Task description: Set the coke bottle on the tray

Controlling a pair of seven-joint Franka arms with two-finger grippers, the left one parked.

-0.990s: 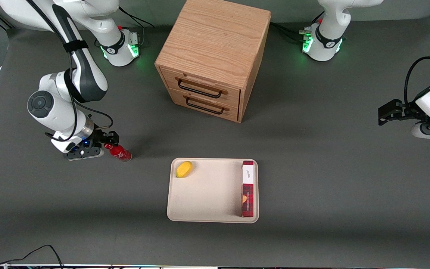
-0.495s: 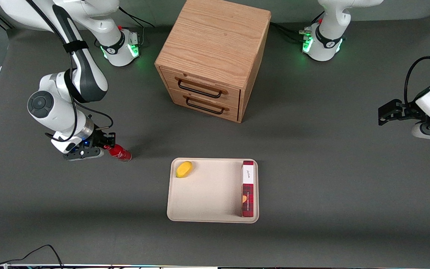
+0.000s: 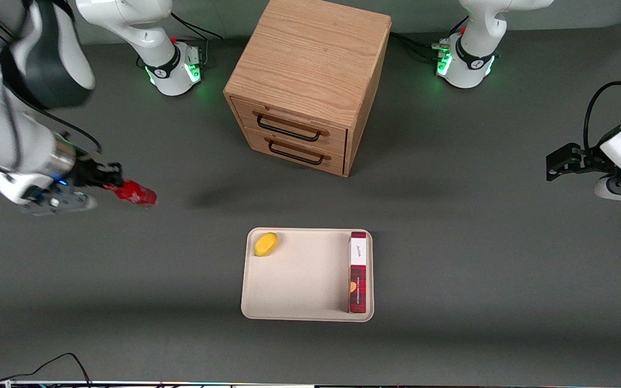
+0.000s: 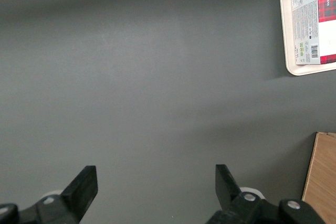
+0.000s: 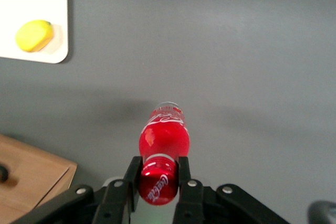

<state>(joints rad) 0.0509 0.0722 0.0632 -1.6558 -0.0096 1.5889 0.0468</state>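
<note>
My right gripper (image 3: 110, 182) is shut on the cap end of the coke bottle (image 3: 135, 193), a small red bottle that hangs in the air above the table at the working arm's end. In the right wrist view the two black fingers (image 5: 132, 170) clamp the red cap, and the coke bottle (image 5: 163, 138) points away from the gripper (image 5: 158, 169) over bare grey table. The beige tray (image 3: 299, 280) lies nearer the front camera, toward the middle of the table, well apart from the bottle. A corner of the tray (image 5: 50, 35) shows in the right wrist view.
A yellow lemon (image 3: 266, 243) lies in one corner of the tray, and a long red plaid box (image 3: 358, 272) lies along the tray's edge nearest the parked arm. A wooden drawer cabinet (image 3: 310, 81) stands farther from the camera than the tray.
The right arm has risen and swung outward toward its own end of the table, lifting the coke bottle off the surface. The tray, lemon and box have not moved.
</note>
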